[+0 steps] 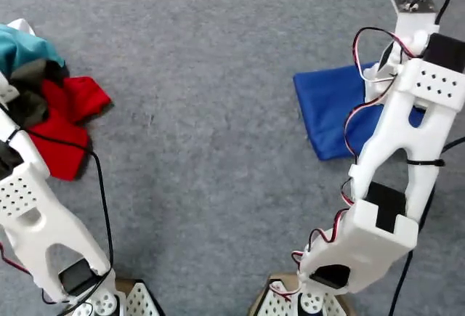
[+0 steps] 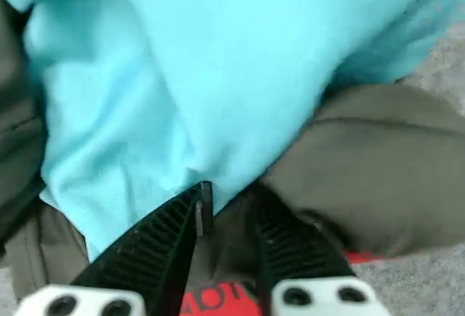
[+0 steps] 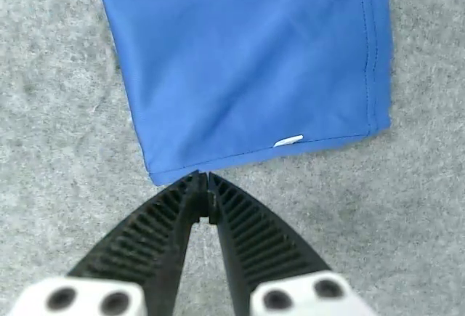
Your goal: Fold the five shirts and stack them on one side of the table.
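- High view: a blue shirt [image 1: 327, 112] lies flat on the right side of the grey table [image 1: 203, 149], partly under the right arm [image 1: 392, 178].
- At the left edge sits a crumpled heap, with a cyan shirt [image 1: 22, 47] on top, an olive shirt [image 1: 29, 91] under it and a red shirt [image 1: 69, 123] spilling toward the table's middle. The left arm [image 1: 29, 214] rises beside the heap.
- Left wrist view: the left gripper [image 2: 229, 192] hangs just over the heap with its jaws parted a little. The tips are at the seam where cyan cloth meets olive, and I cannot tell whether they touch it.
- Right wrist view: the right gripper [image 3: 203, 180] is clenched on nothing, tips pressed together. It sits just beside the blue shirt's hem, near one corner, over bare table.
- A small white tag [image 3: 288, 141] shows at that hem.
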Controlling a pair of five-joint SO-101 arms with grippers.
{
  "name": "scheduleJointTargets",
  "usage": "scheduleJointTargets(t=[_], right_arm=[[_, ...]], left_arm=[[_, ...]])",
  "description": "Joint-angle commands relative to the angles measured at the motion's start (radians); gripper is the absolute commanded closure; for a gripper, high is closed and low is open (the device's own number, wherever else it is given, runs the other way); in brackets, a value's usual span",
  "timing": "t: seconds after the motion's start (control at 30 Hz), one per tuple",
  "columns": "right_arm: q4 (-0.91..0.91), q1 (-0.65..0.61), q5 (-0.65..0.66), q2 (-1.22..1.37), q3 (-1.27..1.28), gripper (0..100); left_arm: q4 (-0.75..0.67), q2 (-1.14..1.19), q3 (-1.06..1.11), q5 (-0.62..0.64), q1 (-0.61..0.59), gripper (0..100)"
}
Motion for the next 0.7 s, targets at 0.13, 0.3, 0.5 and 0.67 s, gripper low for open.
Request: scheduleJointTargets(t=[0.13, 0.3, 0.5, 0.67], right_arm=[[0.009, 0.027, 0.002, -0.062, 0.002, 99.6], [0.006, 0.039, 0.002, -0.062, 0.004, 99.5], [0.000, 0.039, 0.002, -0.053, 0.004, 99.5], [-0.008, 0.033, -0.011, -0.053, 0.004, 99.5]], left_arm=[[0.074, -0.021, -0.229, 0.029, -0.046, 98], [0.126, -0.031, -0.535, 0.031, -0.086, 98], [0.126, -0.162, -0.571, 0.031, -0.117, 98], [0.126, -0.346, -0.585, 0.031, -0.046, 98]])
